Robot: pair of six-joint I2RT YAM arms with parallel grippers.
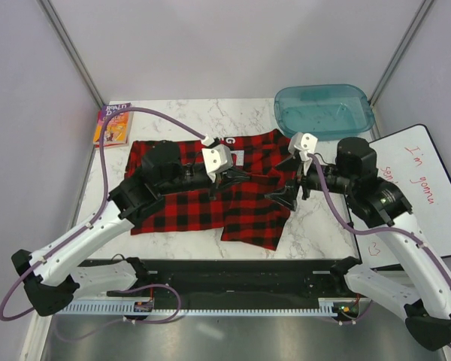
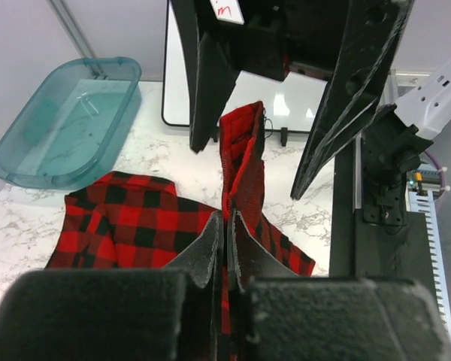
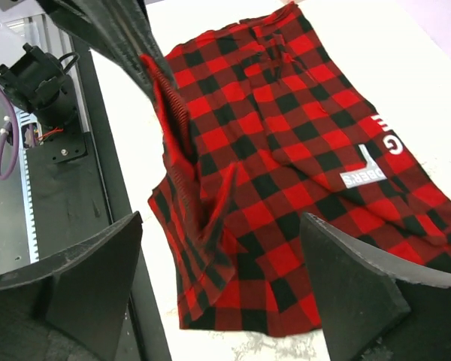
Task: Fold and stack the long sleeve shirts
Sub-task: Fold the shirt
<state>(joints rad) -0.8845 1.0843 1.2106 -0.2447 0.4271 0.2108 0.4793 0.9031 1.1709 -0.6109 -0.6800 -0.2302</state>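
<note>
Left end effector (image 2: 225,235): clamps shut on a raised ridge of shirt (image 1: 180,203), seemingly to carry a fold. Right end effector (image 3: 218,278): gapes wide, empty, beside it. Otherwise spread flat on bench (image 1: 316,218), tub's (image 1: 323,109) near side.

One shirt (image 1: 180,210) lies on the tabletop (image 1: 316,222), along with one bin (image 1: 325,113), one book (image 1: 113,124) and one whiteboard (image 1: 428,188). Two arms show, each with one gripper: the left gripper (image 1: 239,177) and the right gripper (image 1: 286,180).

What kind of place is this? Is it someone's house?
Probably a robot lab, not a house: two robot arms bolted to a table, plain walls boxing it in, and a whiteboard beside it.
</note>
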